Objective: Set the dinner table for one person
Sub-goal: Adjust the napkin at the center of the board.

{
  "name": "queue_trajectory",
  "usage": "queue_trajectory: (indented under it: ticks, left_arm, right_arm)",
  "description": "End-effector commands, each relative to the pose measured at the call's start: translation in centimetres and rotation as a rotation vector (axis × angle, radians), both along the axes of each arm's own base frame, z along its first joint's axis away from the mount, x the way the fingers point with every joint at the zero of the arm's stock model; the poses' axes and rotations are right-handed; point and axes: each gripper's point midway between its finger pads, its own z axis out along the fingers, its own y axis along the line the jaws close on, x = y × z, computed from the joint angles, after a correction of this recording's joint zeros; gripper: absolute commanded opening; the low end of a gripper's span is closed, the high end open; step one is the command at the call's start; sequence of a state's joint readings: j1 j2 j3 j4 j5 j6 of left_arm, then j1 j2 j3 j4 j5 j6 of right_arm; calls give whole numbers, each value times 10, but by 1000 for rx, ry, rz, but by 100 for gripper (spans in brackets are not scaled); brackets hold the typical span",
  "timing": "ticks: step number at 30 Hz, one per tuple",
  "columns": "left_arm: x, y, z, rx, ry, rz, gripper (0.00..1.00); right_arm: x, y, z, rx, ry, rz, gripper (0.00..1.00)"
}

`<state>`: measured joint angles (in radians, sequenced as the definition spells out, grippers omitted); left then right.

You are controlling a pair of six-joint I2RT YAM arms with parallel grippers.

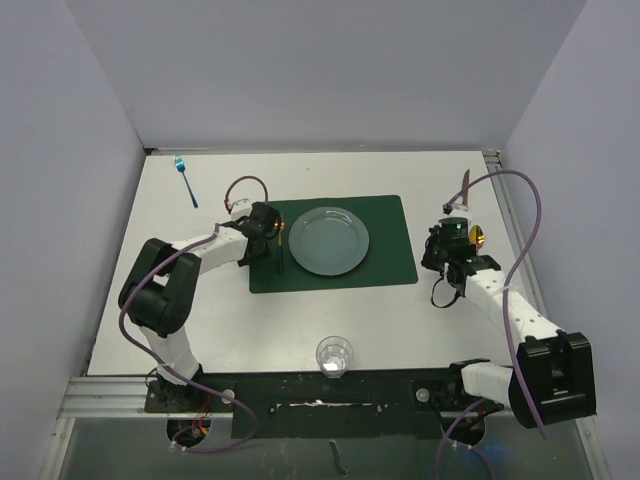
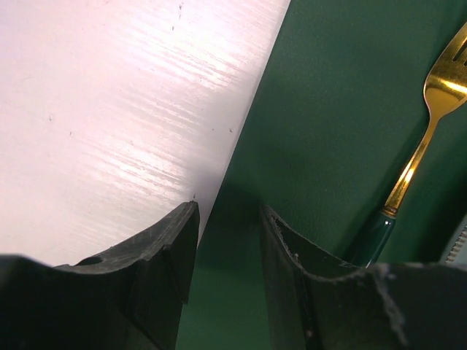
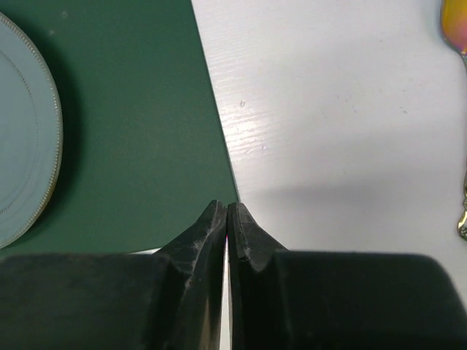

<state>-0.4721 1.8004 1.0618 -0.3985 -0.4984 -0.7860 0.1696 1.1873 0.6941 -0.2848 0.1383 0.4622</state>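
The right gripper (image 3: 228, 213) has its two black fingers pressed flat together with nothing between them, the tips low over the right edge of the dark green rectangular placemat (image 3: 131, 146), just where green meets white. The left gripper (image 2: 228, 211) stands with its jaws parted and empty, straddling the mat's left edge: one finger over white, the other over green. Whether either pair of tips touches the surface I cannot tell.

Near the left fingers a gold fork with a dark green handle (image 2: 430, 109) lies on the mat; its tines run out of the left wrist view at the top right. A pale grey-blue round plate (image 1: 328, 240) sits in the middle of the mat, apart from the fork.

A gold spoon (image 3: 456, 25) shows part of its bowl at the top right corner and parts of its handle down the right edge of the right wrist view, cut off by the frame. Farther back, near the right rail, lies a thin brownish utensil (image 1: 465, 184), too small to name. A blue utensil (image 1: 185, 178) lies towards the far left corner; fork or spoon, I cannot say.

All of it rests on the dinner table (image 1: 400, 320), a large white flat rectangular tabletop with aluminium rails. A clear glass (image 1: 335, 353) stands at its near edge, well apart from the mat. Wide bare white lies left of the mat and between mat and glass; the strip from the mat's right edge to the rail is narrower and holds the right arm
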Motion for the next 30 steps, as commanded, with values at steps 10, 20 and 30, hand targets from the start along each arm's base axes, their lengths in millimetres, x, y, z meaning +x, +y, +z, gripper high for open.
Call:
queue_trajectory:
  ticks: [10,20,30]
  left_arm:
    - [23,-3,43,-125,-137,26,38]
    - [28,13,43,-89,-120,31,37]
    - [36,8,33,-99,-102,11,37]
  right_arm:
    - [55,14,-34,25,-3,29,0]
    - [64,37,-76,107,122,80,0]
    - [38,40,-86,105,195,92,0]
